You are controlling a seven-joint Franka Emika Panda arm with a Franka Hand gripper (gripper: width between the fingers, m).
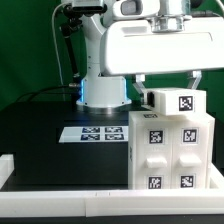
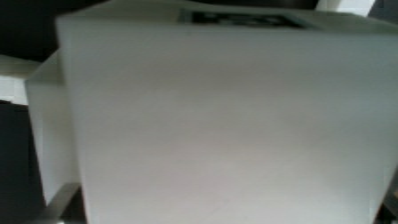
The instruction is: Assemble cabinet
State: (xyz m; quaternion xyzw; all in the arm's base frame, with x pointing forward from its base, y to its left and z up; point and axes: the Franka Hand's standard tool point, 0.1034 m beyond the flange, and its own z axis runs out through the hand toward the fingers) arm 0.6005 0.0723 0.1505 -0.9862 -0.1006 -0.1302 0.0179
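Observation:
The white cabinet (image 1: 170, 150) stands upright on the black table at the exterior view's right, with several square marker tags on its front. A smaller white top block (image 1: 172, 102) with one tag sits on it, slightly turned. My gripper (image 1: 168, 86) hangs straight above, and its two fingers (image 1: 140, 82) press against the block's two sides, shut on it. In the wrist view the block's blurred white surface (image 2: 214, 120) fills the picture, with a tag at its far edge (image 2: 240, 17). The fingers' ends show at the bottom corners there.
The marker board (image 1: 95, 133) lies flat on the black table beside the cabinet at the exterior view's left. The arm's base (image 1: 103, 92) stands behind it. A low white rim (image 1: 60, 200) borders the table's front. Cables hang at the back.

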